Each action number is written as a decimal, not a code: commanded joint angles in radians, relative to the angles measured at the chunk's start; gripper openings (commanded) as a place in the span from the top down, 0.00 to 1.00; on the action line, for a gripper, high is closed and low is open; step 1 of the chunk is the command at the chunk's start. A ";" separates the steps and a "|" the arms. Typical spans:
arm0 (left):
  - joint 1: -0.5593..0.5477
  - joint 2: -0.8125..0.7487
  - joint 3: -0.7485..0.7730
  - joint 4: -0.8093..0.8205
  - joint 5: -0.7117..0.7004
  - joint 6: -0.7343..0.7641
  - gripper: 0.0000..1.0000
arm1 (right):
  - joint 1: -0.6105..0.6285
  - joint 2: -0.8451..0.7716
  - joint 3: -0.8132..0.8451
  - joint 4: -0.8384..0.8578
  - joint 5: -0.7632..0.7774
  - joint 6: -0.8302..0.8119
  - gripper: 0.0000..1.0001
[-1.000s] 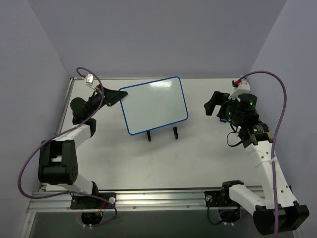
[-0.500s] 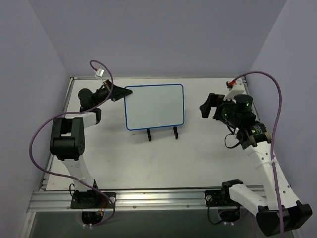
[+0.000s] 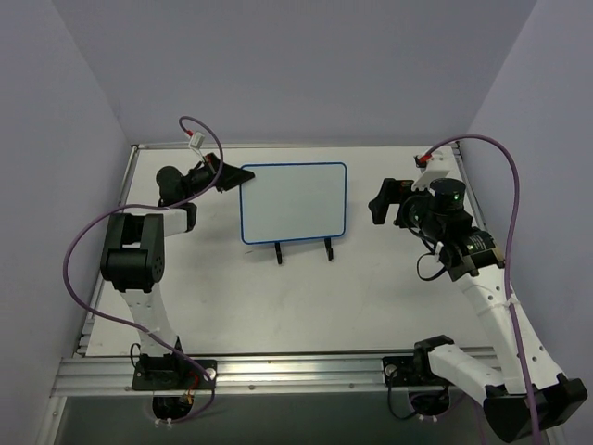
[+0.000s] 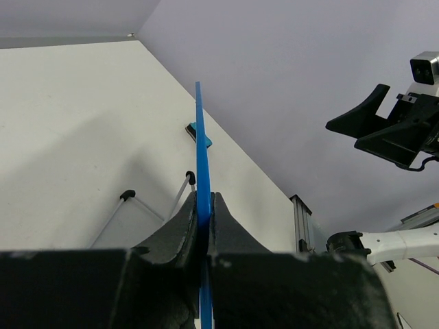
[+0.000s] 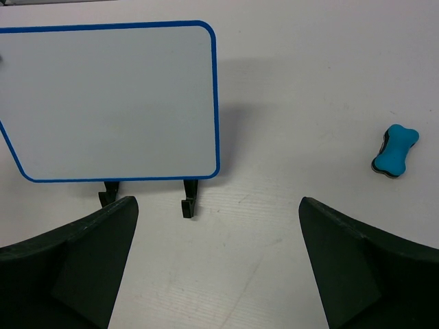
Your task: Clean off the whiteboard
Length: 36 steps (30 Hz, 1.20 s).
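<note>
The whiteboard (image 3: 294,204) has a thin blue frame and a clean white face. It stands about square over the black wire stand (image 3: 301,250). My left gripper (image 3: 236,176) is shut on the board's left edge. The left wrist view shows the board edge-on (image 4: 199,137) between the closed jaws of that gripper (image 4: 204,199). My right gripper (image 3: 383,202) is open and empty, to the right of the board. Its wrist view looks down on the board (image 5: 110,103) and the stand's feet (image 5: 188,202), with the gripper (image 5: 216,219) held above the table.
A small blue eraser block (image 5: 395,151) lies on the table to the right of the board. It also shows beyond the board's edge in the left wrist view (image 4: 205,142). The table (image 3: 278,306) is white, with purple walls around it.
My left gripper has swung the board from a tilted pose to square over the stand and shifted it right. My right gripper has moved slightly left.
</note>
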 commanded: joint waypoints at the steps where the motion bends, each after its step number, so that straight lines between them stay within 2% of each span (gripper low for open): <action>1: -0.008 -0.004 0.084 0.329 -0.006 -0.021 0.98 | 0.016 -0.019 0.028 0.000 0.027 -0.017 0.00; 14: -0.022 0.006 0.079 0.329 0.002 -0.015 0.98 | 0.039 -0.018 0.030 -0.002 0.040 -0.026 0.00; 25: -0.031 -0.097 0.087 0.329 -0.047 -0.029 0.98 | 0.051 -0.002 0.033 0.003 0.036 -0.032 0.00; 36: -0.036 -0.042 0.081 0.329 0.016 -0.032 0.98 | 0.060 -0.008 0.025 0.003 0.044 -0.037 0.00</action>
